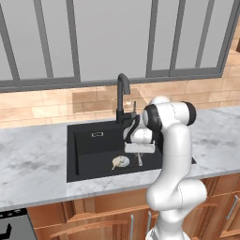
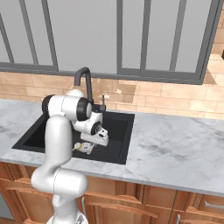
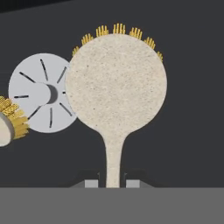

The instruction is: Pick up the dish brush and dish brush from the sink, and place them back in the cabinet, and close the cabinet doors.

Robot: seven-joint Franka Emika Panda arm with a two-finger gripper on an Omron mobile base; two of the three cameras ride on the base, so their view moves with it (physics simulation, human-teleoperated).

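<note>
Dish brush (image 3: 116, 92) handle clamped between jaws over sink (image 1: 82, 159) floor, drain (image 3: 41, 98) just beside, second brush (image 3: 11, 120) at frame edge

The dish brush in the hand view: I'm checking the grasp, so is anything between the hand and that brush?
Nothing visible: the hand is shut on the dish brush handle, over the sink floor beside the drain.

No readable text, label, brand, number or sign on anything in these views.
</note>
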